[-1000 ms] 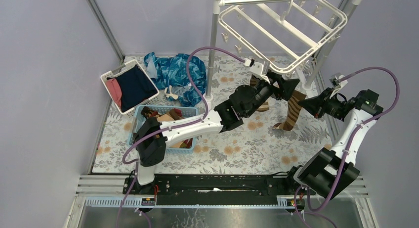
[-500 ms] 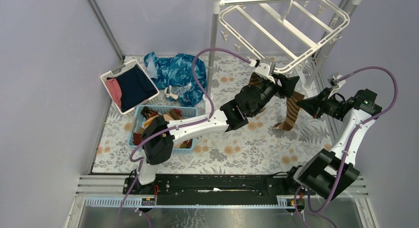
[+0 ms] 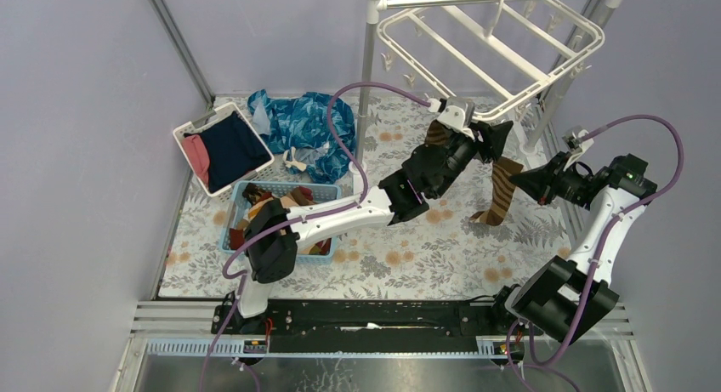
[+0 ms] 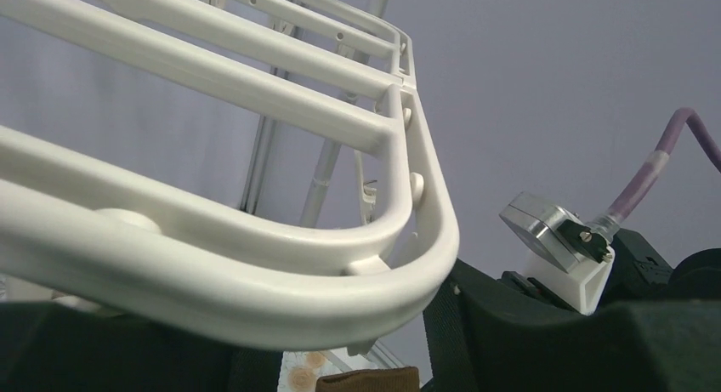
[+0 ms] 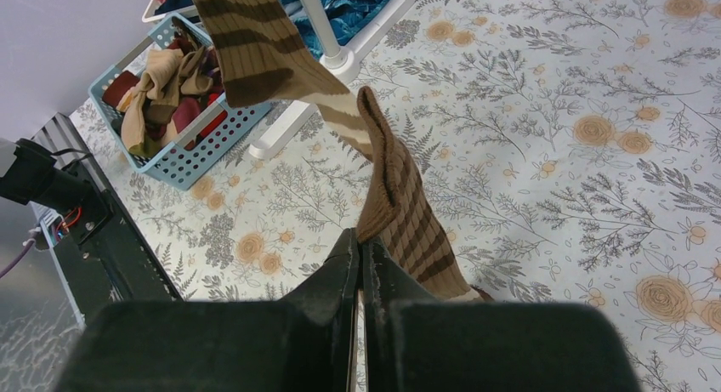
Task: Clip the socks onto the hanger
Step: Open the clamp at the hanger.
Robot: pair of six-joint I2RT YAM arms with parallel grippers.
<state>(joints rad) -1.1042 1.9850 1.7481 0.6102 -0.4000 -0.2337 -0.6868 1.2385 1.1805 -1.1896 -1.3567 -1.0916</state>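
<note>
Striped sock [image 3: 502, 184] hangs at 5 o'clock below hanger [image 4: 255, 298] corner, cuff below part-open left gripper [image 3: 490, 142]. Right gripper [image 5: 358, 243] at sock's 3 o'clock, jaws closed together, can't tell if pinching cloth. Step looks like presenting cuff. Next: line cuff up with a free clip.

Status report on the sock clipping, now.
Left gripper under hanger corner, no sock in its jaws. Right gripper shut beside sock's upper half, grip unclear. No clip seen on it. Nothing blocking.
</note>
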